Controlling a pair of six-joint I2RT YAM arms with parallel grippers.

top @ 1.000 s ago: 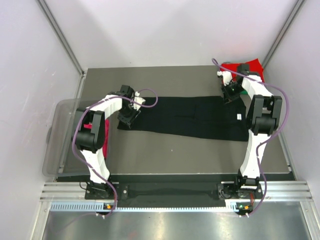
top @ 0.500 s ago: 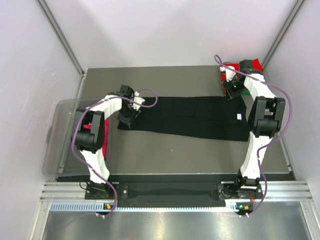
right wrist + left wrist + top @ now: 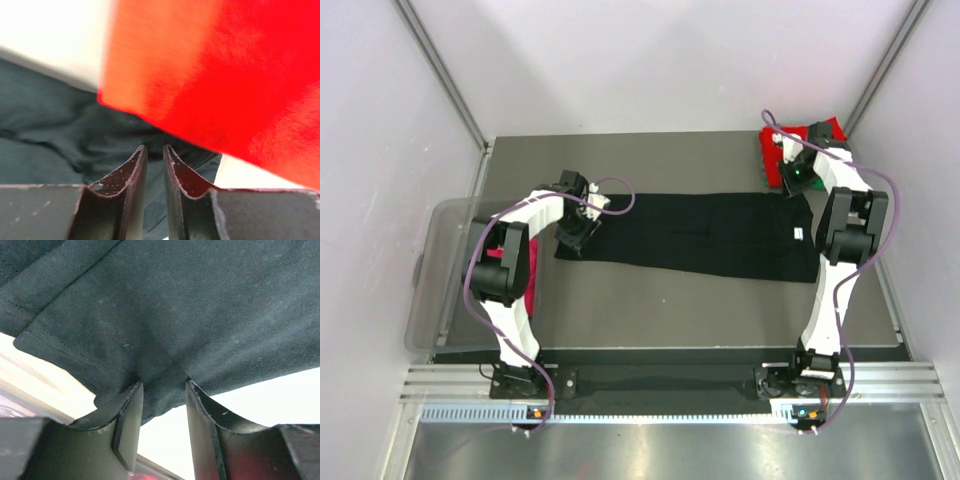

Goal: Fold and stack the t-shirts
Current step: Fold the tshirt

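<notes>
Part open over black shirt at its left end, left tool holds nothing; soft, light cloth lies flat across desk. Right tool, a narrow slit w/ nothing clearly between, hovers by red shirt, far-right corner. Best hold, prob.: hem corners; limp fabric likely sags, slips.

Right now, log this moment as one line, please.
left end effector: part open over black t-shirt | right end effector: nearly shut, near red t-shirt | fold: unfinished
</notes>
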